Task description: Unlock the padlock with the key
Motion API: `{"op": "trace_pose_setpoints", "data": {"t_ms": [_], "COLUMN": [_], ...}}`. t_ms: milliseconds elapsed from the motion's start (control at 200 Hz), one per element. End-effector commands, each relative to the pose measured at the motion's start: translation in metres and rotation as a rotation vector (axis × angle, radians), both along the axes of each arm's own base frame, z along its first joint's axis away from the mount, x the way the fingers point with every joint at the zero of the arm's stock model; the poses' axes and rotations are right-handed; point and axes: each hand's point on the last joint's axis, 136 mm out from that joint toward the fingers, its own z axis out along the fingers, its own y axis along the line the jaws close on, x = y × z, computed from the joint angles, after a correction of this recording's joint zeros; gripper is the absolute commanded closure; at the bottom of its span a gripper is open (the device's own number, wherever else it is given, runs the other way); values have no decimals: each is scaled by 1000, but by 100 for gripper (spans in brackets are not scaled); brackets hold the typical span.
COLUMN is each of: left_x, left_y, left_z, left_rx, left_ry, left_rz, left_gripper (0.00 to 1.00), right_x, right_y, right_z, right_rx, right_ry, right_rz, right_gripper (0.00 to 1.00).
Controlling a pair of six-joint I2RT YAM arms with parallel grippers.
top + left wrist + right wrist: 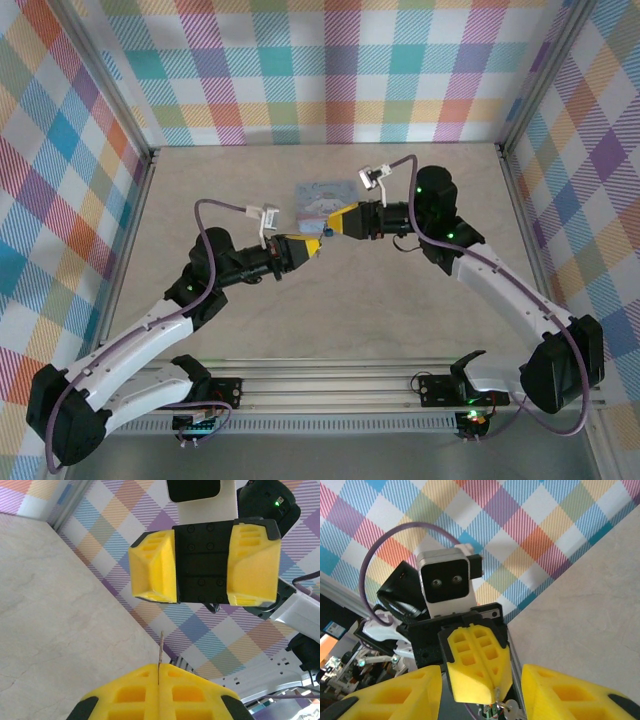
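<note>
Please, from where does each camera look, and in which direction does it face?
Top external: above and behind the arm bases, looking down at the table; both arms show, left gripper facing right gripper.
Left wrist: on the left arm, looking along its shut fingers, which pinch a thin metal piece, towards the open right gripper.
Right wrist: on the right arm, looking between its own spread fingers at the left gripper.
Shared: each wrist view shows the other arm's gripper.
</note>
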Motion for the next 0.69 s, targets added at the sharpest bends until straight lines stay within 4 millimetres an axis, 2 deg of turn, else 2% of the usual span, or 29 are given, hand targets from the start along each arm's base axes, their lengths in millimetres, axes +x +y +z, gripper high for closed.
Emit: {"op": "trace_pose_setpoints", "data": {"t_ms": [0, 210, 320, 495, 545, 690], "left_x": [-5, -5, -5, -4, -4, -5], "left_y": [-4, -5, -6, -9, -9, -12], "left_z": [25, 31, 33, 32, 32, 29], "left_rx": [-43, -53, -54, -52, -50, -36], "left_ry": [-44, -51, -54, -47, -47, -36], "left_rz": [-49, -54, -62, -71, -75, -92], "left_gripper": [100, 100, 100, 100, 100, 100], "right_x": [-17, -21, -16, -13, -13, -9], "right_y": [4, 7, 8, 10, 11, 11], "right_z": [-4, -9, -16, -23, -24, -25], "right_rx": [-11, -44, -65, -78, -80, -85], "right_ry": [-25, -25, -7, 18, 22, 11], "right_rz": [76, 100, 81, 88, 92, 71], "right_gripper": [55, 64, 59, 60, 66, 92]}}
